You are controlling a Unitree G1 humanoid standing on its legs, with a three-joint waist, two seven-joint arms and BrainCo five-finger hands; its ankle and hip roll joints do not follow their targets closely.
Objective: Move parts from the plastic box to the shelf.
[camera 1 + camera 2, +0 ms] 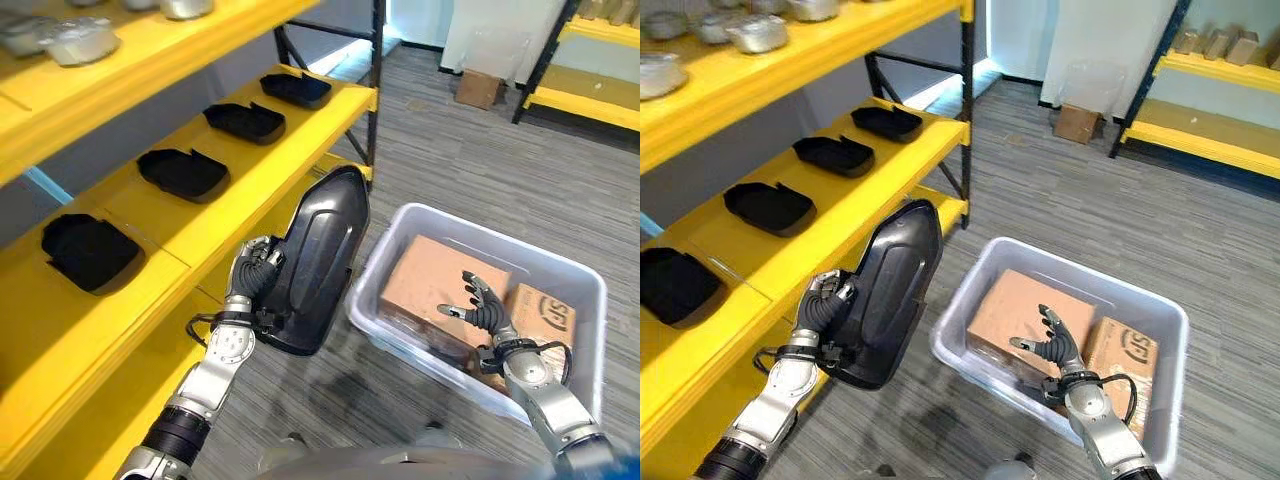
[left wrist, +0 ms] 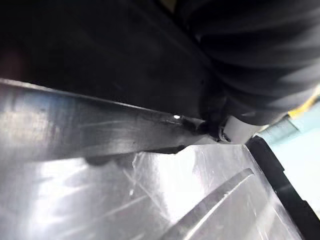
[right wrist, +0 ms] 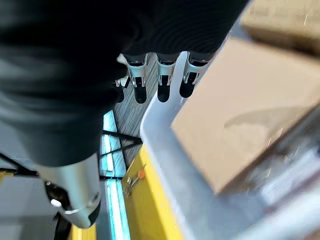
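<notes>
Fingers (image 1: 262, 262) of the left hand (image 1: 252, 272) are curled round the left edge of a long black plastic part (image 1: 318, 262), and it's up in the air, standing nearly on end with its narrow tip highest, between the yellow shelf (image 1: 250, 180) and the plastic box (image 1: 400, 330). From the wrist camera on that arm the glossy black shell sits right against the lens. Over on the other side, the right hand (image 1: 480, 305) hovers over the box with its fingers spread loosely and nothing in them.

Look into that translucent grey box: two brown cardboard cartons, a bigger one (image 1: 440, 280) toward the shelf side and a smaller printed one (image 1: 545, 312) beside it, with something dark under the big one that I can't make out. The box sits on grey striped carpet (image 1: 480, 160).

On the middle level of the shelf, four black moulded parts (image 1: 183, 172) lie in a row, well apart from each other. The level above carries silver metal castings (image 1: 758, 32); at least three show in the right eye view. A lower yellow level runs beneath the left arm.

Farther back, a small cardboard box (image 1: 478, 88) stands on the floor by the wall, and a second yellow rack (image 1: 1220, 70) holds brown blocks (image 1: 1218, 42) on its upper level.
</notes>
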